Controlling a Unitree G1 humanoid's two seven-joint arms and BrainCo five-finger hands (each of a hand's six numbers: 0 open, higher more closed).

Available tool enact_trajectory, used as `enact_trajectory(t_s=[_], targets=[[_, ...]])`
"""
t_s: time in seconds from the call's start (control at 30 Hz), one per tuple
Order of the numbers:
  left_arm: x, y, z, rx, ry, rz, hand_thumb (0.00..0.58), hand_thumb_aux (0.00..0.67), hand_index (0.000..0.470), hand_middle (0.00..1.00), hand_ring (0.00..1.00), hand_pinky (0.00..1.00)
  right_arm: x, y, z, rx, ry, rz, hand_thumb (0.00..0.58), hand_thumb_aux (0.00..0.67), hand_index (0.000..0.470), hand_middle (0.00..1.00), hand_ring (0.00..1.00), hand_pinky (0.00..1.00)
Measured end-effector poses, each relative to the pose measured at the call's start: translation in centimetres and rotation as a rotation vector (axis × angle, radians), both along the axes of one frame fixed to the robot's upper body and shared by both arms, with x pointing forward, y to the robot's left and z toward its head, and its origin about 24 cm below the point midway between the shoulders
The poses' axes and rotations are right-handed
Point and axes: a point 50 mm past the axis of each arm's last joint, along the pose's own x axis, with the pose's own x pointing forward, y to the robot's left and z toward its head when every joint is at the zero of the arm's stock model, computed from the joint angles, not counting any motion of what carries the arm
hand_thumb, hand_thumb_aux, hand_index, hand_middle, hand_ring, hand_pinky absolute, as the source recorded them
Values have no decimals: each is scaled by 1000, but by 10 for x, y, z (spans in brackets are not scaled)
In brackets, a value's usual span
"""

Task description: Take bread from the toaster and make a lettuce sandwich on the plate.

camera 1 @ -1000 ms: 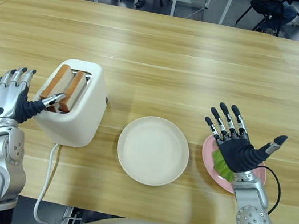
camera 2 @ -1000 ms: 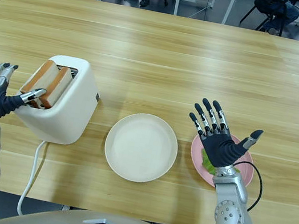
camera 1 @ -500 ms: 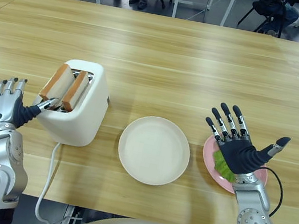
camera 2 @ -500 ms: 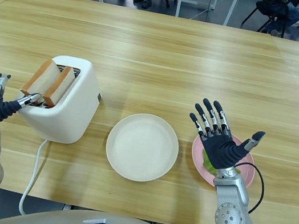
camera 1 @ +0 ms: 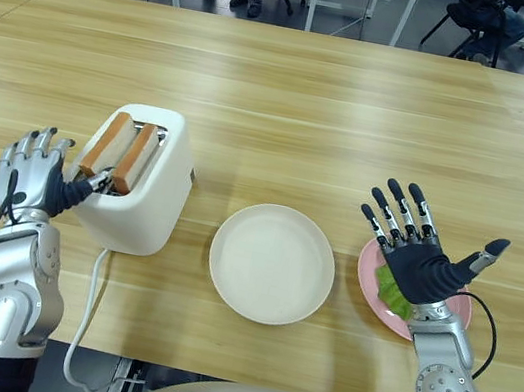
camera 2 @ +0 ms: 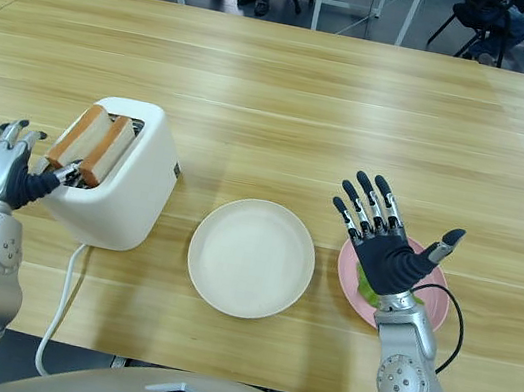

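Note:
A white toaster stands at the left with two slices of bread sticking out of its slots. My left hand is just left of the toaster, fingers spread upward, its thumb reaching to the near end of the slots by the bread. An empty cream plate lies in the middle. At the right, a pink plate holds a green lettuce leaf. My right hand hovers above that lettuce, open with fingers spread, holding nothing.
The toaster's white cord runs from its front down over the table's near edge. The wooden table stretches wide behind the plates. Office chairs and desk legs stand beyond the far edge.
My left hand dropped lower beside the toaster half a second ago, then came back up and nearer to it. The right hand has stayed over the lettuce. The view shifted slightly.

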Motion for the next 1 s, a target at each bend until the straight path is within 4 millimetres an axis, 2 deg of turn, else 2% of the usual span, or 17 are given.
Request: enact_trajectory(t_s=[0.23, 0.3, 0.33, 0.47, 0.57, 0.6, 0.77, 0.8, 0.83, 0.87, 0.93, 1.0], targets=[[7, -11, 4, -45, -95, -73, 580, 670, 460, 0, 0, 0, 0, 0, 0, 0, 0, -1, 0, 0, 0, 0, 0, 0], [7, -12, 4, -65, -108, -85, 580, 670, 460, 75, 75, 75, 0, 0, 0, 0, 0, 0, 0, 0, 0, 0, 0, 0], [7, -12, 4, -73, -115, -90, 580, 670, 460, 75, 75, 75, 0, 0, 0, 0, 0, 0, 0, 0, 0, 0, 0, 0], [8, -12, 7, -139, -196, -96, 580, 670, 460, 251, 251, 251, 0, 0, 0, -4, 2, 1, 0, 0, 0, 0, 0, 0], [8, -10, 19, -200, -306, -103, 580, 670, 460, 337, 337, 337, 2, 0, -1, -61, 15, -34, 0, 0, 0, 0, 0, 0], [8, -10, 24, -209, -344, -112, 580, 670, 460, 337, 337, 337, 2, 0, -2, -94, 20, -53, 0, 0, 0, 0, 0, 0], [2, -6, 53, -328, -551, -170, 580, 670, 460, 514, 514, 514, 11, -4, 6, -443, -27, -144, 0, 0, 0, 0, 0, 0], [1, -6, 56, -350, -572, -179, 580, 670, 460, 514, 514, 514, 15, -7, 11, -528, -47, -165, 0, 0, 0, 0, 0, 0], [0, -6, 58, -386, -593, -197, 580, 670, 460, 573, 573, 573, 20, -12, 20, -653, -88, -212, 0, 0, 0, 0, 0, 0], [-1, -7, 61, -424, -613, -214, 580, 670, 460, 573, 573, 573, 26, -17, 30, -794, -142, -263, 0, 0, 0, 0, 0, 0], [-4, -9, 66, -466, -648, -247, 580, 670, 460, 702, 702, 702, 34, -27, 45, -1061, -257, -356, 0, 0, 0, 0, 0, 0], [-7, -12, 72, -512, -678, -280, 580, 670, 460, 816, 816, 816, 39, -39, 49, -1400, -392, -441, 0, 0, 0, 0, 0, 0]])
